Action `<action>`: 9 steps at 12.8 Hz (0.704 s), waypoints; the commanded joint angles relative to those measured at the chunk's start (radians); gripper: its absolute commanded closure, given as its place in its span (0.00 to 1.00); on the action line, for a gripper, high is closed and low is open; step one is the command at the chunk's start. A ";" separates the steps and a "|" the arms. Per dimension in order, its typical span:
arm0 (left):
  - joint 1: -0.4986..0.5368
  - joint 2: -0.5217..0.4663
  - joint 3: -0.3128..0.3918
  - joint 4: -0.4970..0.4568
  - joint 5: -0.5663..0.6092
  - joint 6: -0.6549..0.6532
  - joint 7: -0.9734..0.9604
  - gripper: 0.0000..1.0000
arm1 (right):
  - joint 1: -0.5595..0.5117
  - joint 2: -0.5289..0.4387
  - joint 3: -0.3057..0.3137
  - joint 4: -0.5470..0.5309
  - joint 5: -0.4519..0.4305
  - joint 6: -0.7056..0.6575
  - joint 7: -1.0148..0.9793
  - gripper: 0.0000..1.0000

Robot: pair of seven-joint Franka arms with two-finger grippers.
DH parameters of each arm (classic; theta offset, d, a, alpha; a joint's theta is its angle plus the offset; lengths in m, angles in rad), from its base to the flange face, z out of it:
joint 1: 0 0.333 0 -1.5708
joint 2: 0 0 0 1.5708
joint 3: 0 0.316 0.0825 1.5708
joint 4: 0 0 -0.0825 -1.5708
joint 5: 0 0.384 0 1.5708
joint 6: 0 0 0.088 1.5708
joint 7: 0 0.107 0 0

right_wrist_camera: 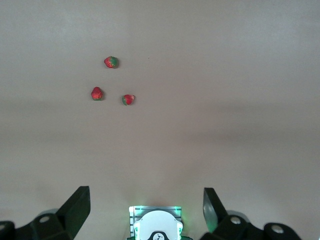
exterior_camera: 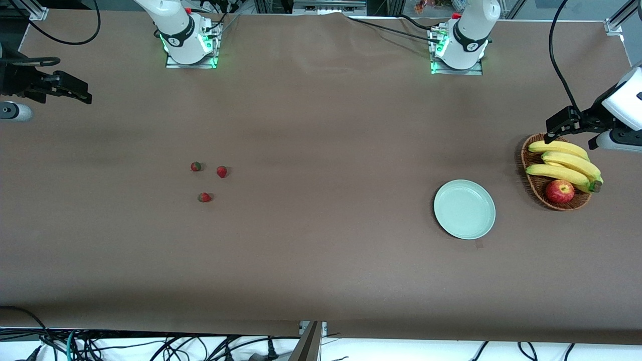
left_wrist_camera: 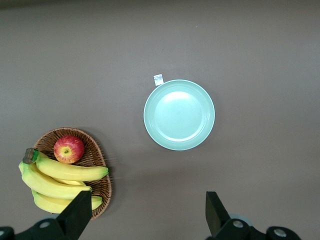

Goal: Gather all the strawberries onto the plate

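Note:
Three small red strawberries with green caps lie close together on the brown table toward the right arm's end: one (exterior_camera: 196, 166), one (exterior_camera: 221, 172) and one (exterior_camera: 204, 197) nearest the front camera. They also show in the right wrist view (right_wrist_camera: 111, 62), (right_wrist_camera: 97, 93), (right_wrist_camera: 128, 99). The pale mint-green plate (exterior_camera: 464, 209) lies empty toward the left arm's end and shows in the left wrist view (left_wrist_camera: 179, 114). My left gripper (exterior_camera: 556, 128) is open and empty (left_wrist_camera: 148, 202), high over the table by the basket. My right gripper (exterior_camera: 75, 91) is open and empty (right_wrist_camera: 146, 196), high over the table's right-arm end.
A brown wicker basket (exterior_camera: 532, 186) with bananas (exterior_camera: 564, 163) and a red apple (exterior_camera: 559, 191) stands beside the plate at the left arm's end. A small scrap of tape (left_wrist_camera: 158, 79) lies next to the plate. The right arm's base (right_wrist_camera: 157, 225) shows under its gripper.

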 commanded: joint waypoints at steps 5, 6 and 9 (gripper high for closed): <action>0.006 0.012 -0.005 0.027 0.016 -0.015 0.009 0.00 | -0.011 0.020 -0.001 0.026 0.018 -0.015 -0.012 0.00; 0.006 0.012 -0.005 0.027 0.016 -0.015 0.009 0.00 | -0.011 0.023 -0.001 0.026 0.018 -0.015 -0.012 0.00; 0.006 0.012 -0.005 0.027 0.016 -0.015 0.009 0.00 | -0.010 0.037 0.001 0.020 0.015 -0.007 -0.004 0.00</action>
